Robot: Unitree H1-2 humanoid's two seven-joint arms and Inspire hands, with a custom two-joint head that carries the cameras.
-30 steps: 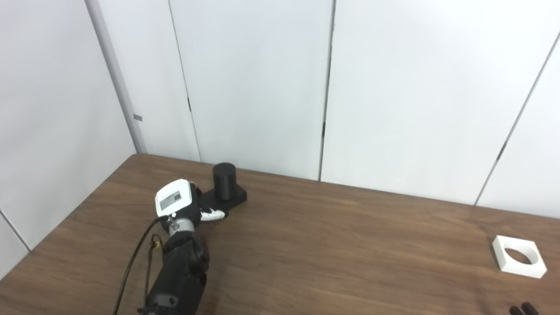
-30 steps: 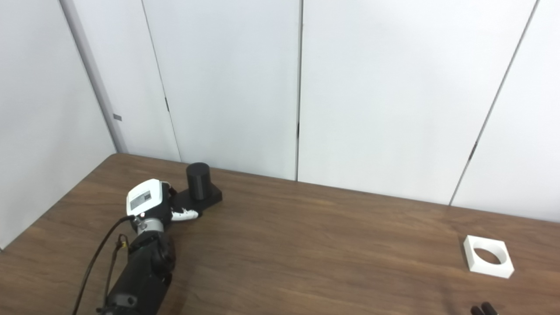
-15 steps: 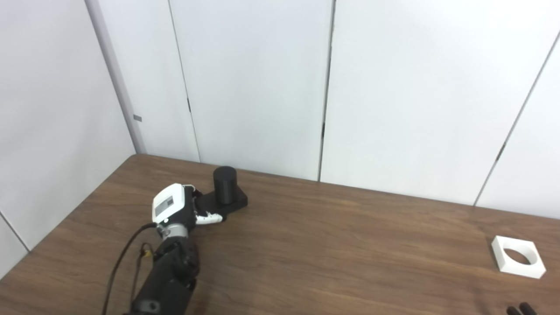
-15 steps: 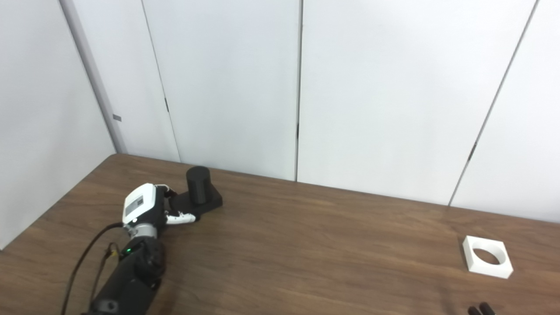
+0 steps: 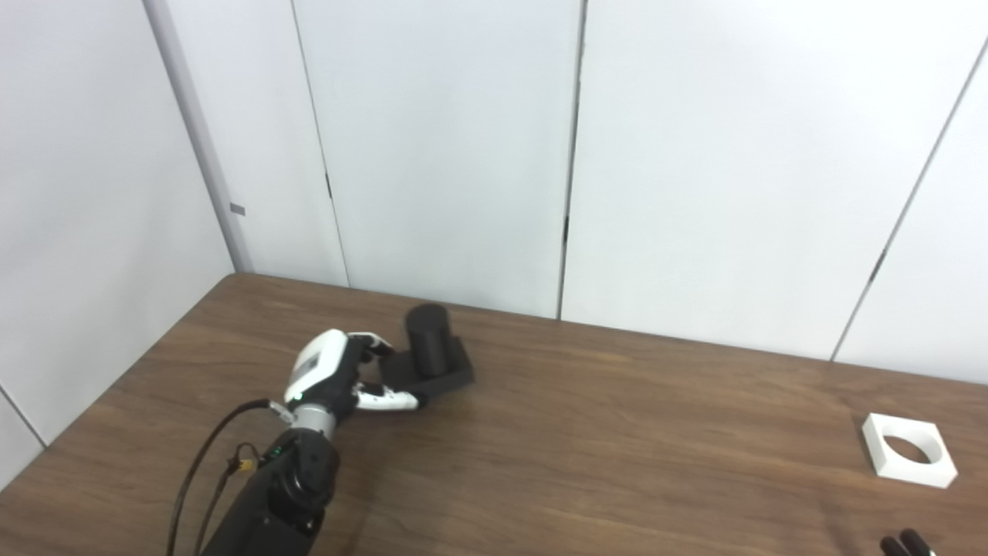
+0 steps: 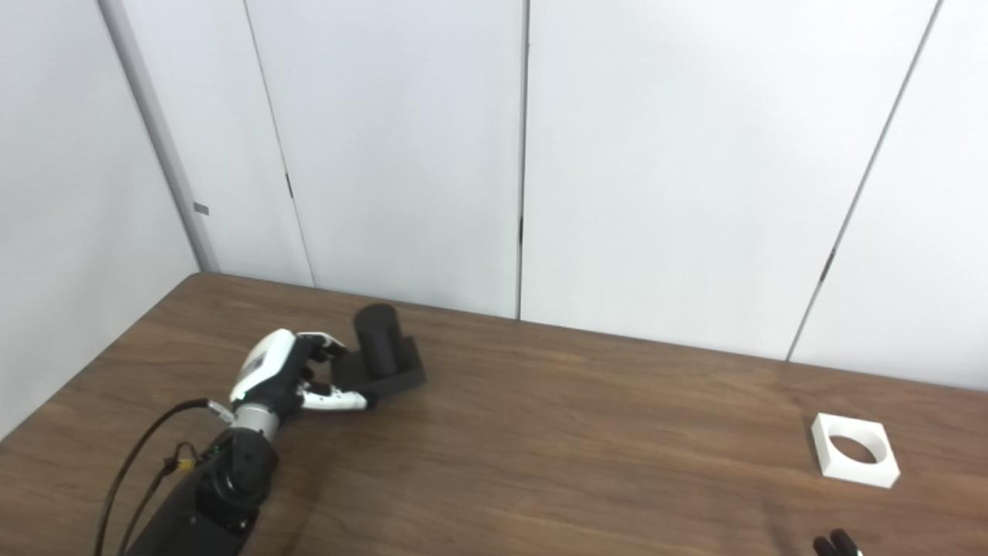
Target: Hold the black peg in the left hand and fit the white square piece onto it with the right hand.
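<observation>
Spanning the room, brown wooden table point(image 5: 587, 432) meets seemingly white wall panels point(image 5: 448, 139).

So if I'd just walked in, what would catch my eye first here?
Probably the white and black left robot hand at the left of the brown table, closed on the base of a black peg and holding it upright. Next, the white square piece with its round hole, lying alone far off at the table's right edge. Only dark fingertips of the right robot hand peek in at the bottom right corner.

Lab/test rm: bare white wall panels point(image 5: 448, 154), plain wood-grain table point(image 5: 617, 432).
</observation>
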